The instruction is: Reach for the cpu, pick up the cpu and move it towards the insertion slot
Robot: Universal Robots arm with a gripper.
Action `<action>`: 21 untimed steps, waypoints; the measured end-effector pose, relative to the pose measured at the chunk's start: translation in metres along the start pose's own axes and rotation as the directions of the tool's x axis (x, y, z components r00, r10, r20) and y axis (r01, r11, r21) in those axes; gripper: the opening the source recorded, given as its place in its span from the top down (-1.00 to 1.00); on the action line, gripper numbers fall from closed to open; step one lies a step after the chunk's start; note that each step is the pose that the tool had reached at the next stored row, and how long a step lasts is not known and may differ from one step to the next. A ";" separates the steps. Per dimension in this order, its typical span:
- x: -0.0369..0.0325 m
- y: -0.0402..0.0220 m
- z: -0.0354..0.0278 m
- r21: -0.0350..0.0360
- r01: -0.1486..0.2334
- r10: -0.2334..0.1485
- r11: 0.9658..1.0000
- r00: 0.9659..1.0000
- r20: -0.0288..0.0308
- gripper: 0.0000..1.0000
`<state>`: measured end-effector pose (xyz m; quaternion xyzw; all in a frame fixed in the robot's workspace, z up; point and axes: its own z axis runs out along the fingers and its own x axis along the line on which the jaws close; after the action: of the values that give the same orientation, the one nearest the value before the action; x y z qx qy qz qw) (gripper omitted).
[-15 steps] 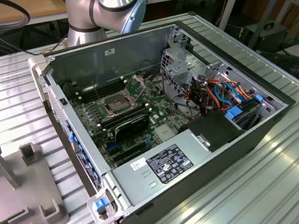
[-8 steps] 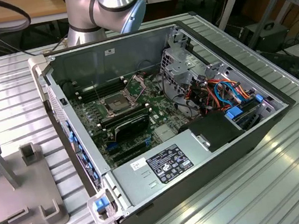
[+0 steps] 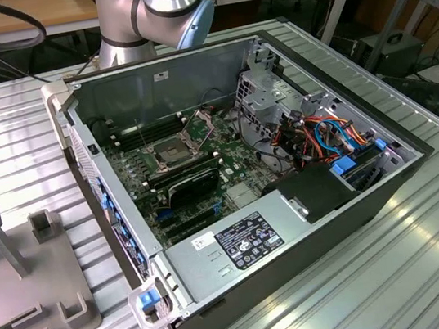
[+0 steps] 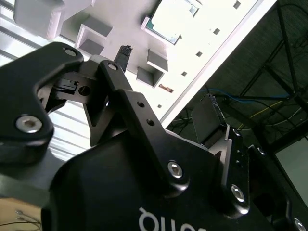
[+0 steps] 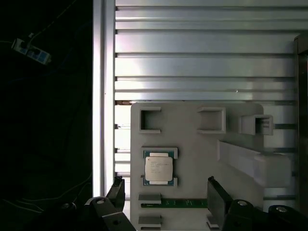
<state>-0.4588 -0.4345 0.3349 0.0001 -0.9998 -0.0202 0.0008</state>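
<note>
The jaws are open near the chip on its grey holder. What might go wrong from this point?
1. The chip sits flat between raised tabs on the holder; the open jaws may catch a tab or the green strip beside it.
2. It is thin, so an edge grip may slip or tilt it.
3. The socket lies deep inside the case, whose walls may be clipped on the way.

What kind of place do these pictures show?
Probably a robotics laboratory or workshop, set up for computer assembly. An open computer case lies on a ribbed aluminium table near the robot arm, a grey fixture plate holds the cpu, and wooden workbenches stand behind.
</note>
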 end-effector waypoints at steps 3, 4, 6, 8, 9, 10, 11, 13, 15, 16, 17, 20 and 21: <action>0.0000 0.0000 0.0006 0.000 0.000 0.000 1.000 1.000 0.000 -0.56; 0.0000 -0.0001 0.0009 0.000 0.000 0.000 1.000 1.000 0.000 -0.56; 0.0000 -0.0001 0.0015 0.000 0.000 0.000 1.000 1.000 0.000 -0.56; 0.0000 -0.0001 0.0020 0.000 0.000 0.000 1.000 1.000 0.000 -0.56; 0.0000 -0.0001 0.0023 0.000 0.000 0.000 1.000 1.000 0.000 -0.56; 0.0000 -0.0001 0.0025 0.000 0.000 0.000 1.000 1.000 0.000 -0.56; 0.0000 -0.0001 0.0027 0.000 0.000 0.000 1.000 1.000 0.000 -0.56; 0.0000 -0.0001 0.0032 0.000 0.000 0.000 1.000 1.000 0.000 -0.56; 0.0000 -0.0002 0.0036 0.000 0.000 0.000 1.000 1.000 0.000 -0.56; 0.0000 -0.0002 0.0039 0.000 0.000 0.000 1.000 1.000 0.000 -0.56; 0.0000 -0.0002 0.0042 0.000 0.000 0.000 1.000 1.000 0.000 -0.56; 0.0000 -0.0002 0.0051 0.000 0.000 0.000 1.000 1.000 -0.001 -0.56; 0.0000 -0.0002 0.0053 0.000 0.000 0.000 1.000 1.000 -0.001 -0.56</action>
<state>-0.4588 -0.4346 0.3296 0.0001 -0.9998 -0.0202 0.0011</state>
